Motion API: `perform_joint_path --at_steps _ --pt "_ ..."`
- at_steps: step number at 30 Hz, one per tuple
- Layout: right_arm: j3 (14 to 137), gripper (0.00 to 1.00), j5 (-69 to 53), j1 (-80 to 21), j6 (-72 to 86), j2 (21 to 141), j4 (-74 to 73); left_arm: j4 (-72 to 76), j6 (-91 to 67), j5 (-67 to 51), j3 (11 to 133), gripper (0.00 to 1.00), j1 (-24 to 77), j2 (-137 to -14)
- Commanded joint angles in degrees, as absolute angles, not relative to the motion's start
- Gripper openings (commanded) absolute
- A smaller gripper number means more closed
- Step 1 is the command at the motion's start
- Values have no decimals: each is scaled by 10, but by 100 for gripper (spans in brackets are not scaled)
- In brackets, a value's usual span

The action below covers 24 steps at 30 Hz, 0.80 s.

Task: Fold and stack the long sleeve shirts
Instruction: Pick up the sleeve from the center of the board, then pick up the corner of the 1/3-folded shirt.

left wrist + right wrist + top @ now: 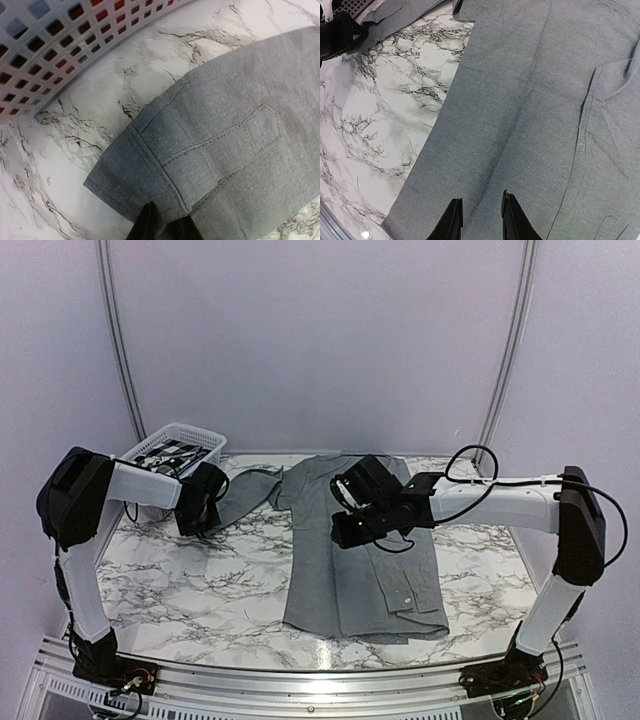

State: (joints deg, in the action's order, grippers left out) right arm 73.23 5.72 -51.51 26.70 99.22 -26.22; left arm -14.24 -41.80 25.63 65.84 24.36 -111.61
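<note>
Here the left claw (165, 216) pinches just the edge of the shirt (330, 580) cuff (135, 170), so lifting could slip it; the right claw (481, 199) hangs narrow, empty.

**2 arms: white links, black joints**

Left arm (85, 570) and right arm (505, 502) are alike, with smooth white tubular links between boxy matte-black joint housings. Left base (100, 660) and right base (500, 678) are black, with thin loose wires at the foot. A black cable (470, 455) loops above the right arm's white link and runs along its top to the black elbow housing. Left gripper (162, 226) and right gripper (481, 220) have blocky black bodies. Each carries 2 black fingers (452, 220), which are narrow, tapered and slightly glossy.
</note>
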Motion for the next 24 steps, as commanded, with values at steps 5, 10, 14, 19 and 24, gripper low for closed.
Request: perform_joint_path --at_steps 5,10,14,19,24 --pt "753 24 68 -521 257 992 -272 -175 -379 271 673 0 248 -1100" --pt "764 24 84 -518 255 986 -272 -180 -318 273 710 0 251 -1041" --pt "777 24 53 -520 250 986 -259 -183 -283 266 734 0 256 -1007" --pt "818 24 69 -572 265 1021 -309 -197 -268 263 765 0 256 -988" --pt "829 23 96 -658 315 1040 -343 -205 -251 259 788 0 256 -989"
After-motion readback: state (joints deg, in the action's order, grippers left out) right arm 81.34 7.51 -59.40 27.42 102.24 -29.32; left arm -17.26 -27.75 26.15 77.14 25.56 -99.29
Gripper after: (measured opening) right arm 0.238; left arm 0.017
